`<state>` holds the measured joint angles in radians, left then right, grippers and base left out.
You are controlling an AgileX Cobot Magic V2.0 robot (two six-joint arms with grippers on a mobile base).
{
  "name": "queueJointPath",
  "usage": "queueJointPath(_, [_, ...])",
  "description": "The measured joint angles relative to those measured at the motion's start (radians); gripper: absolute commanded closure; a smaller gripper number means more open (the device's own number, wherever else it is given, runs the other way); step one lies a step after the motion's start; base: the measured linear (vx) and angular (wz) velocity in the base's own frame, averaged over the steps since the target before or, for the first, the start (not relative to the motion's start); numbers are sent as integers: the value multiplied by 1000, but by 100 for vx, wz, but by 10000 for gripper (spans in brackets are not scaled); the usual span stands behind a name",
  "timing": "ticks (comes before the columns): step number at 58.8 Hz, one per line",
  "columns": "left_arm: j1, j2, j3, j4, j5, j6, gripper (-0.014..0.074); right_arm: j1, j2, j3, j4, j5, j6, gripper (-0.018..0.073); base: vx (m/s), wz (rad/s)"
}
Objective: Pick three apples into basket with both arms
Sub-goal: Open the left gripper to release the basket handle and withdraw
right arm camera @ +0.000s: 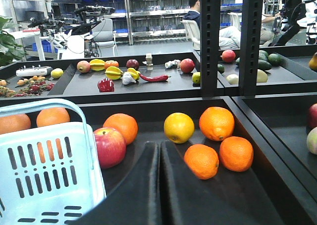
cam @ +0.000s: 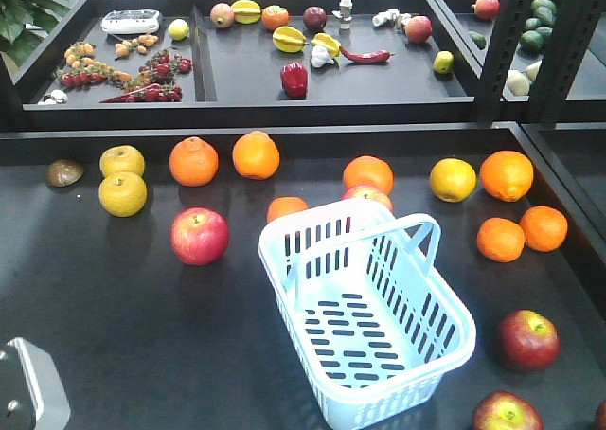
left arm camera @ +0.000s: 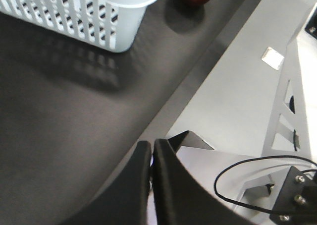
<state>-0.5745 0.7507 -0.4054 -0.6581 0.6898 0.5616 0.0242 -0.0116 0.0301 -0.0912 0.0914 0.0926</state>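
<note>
**Three dark apples [cam: 527,339] on desk [cam: 114,335], none in basket [cam: 379,402]**

One sits right of the basket. Second apple [cam: 507,413] is nearer the camera, third apple [cam: 601,417] is clipped by the frame edge. Two pink-red apples [cam: 199,235] and seven oranges [cam: 256,154] lie beyond. Left pincer [left arm camera: 151,153] and right pincer [right arm camera: 159,150] are both closed tight, gripping nothing.

No readable text, label, brand or number shows in any view.
</note>
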Motion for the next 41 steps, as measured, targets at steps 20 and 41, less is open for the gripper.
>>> queueJointPath(20, [0, -6, 6, -23, -100, 0, 602, 0, 0, 0, 0, 0, 0, 567, 0, 0])
queueJointPath(41, [0, -6, 6, -26, -101, 0, 602, 0, 0, 0, 120, -23, 125, 567, 0, 0])
